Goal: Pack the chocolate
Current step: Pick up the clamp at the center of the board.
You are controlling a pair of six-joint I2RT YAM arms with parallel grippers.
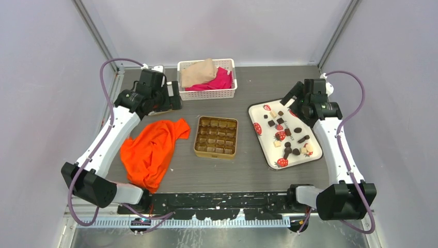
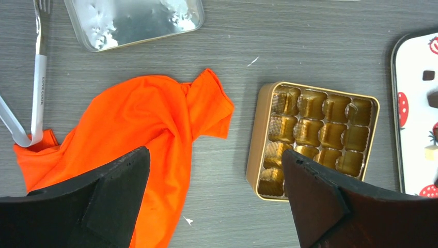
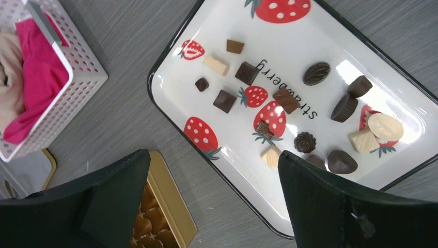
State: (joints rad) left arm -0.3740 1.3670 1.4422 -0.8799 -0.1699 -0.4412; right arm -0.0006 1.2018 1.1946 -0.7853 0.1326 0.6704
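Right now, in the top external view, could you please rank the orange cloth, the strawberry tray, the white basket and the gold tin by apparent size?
1. orange cloth and strawberry tray: too close in apparent size to separate
2. white basket
3. gold tin: a little smaller than the basket

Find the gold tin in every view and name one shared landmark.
Top external: gold tin at table centre, right of the orange cloth.
Left wrist: tin right of centre.
Right wrist: only a corner of the tin, bottom left.
Shared landmark: the strawberry tray, beside the tin in all three.
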